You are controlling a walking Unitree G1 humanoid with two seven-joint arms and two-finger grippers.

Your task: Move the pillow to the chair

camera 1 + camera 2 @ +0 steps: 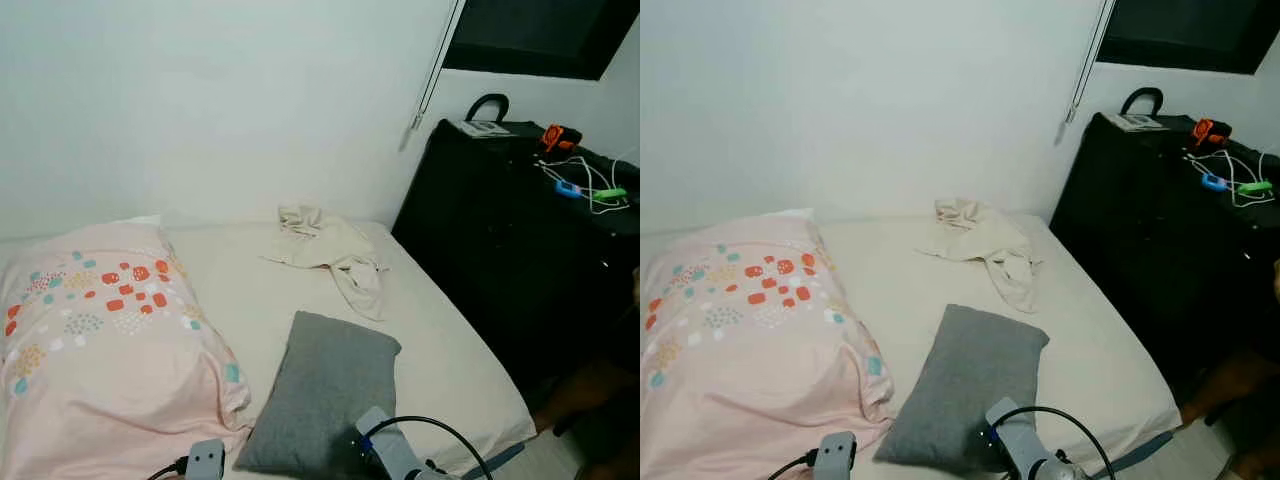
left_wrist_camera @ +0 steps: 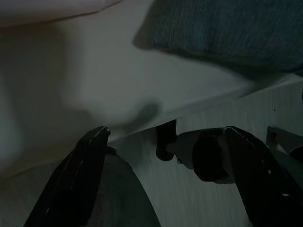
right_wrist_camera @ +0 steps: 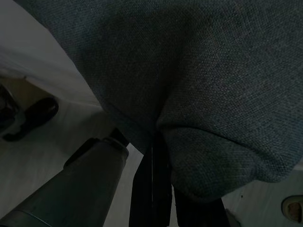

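A grey pillow (image 1: 325, 392) lies on the cream bed (image 1: 440, 340), its near end at the bed's front edge. In the right wrist view my right gripper (image 3: 154, 163) is shut on the fabric of the pillow's (image 3: 213, 85) near edge, with both black fingers pressed together in a fold. My right arm (image 1: 392, 452) comes up below that corner. My left gripper (image 2: 166, 131) is open, its fingers (image 2: 75, 179) wide apart below the bed's edge, short of the pillow (image 2: 227, 28). The left arm (image 1: 205, 460) sits at the bottom of the view.
A pink patterned duvet (image 1: 100, 340) covers the bed's left half. A crumpled beige garment (image 1: 335, 250) lies near the wall. A black dresser (image 1: 500, 240) with a bag and cables stands tight against the bed's right side. A brownish blurred shape (image 1: 595, 390) is low at right.
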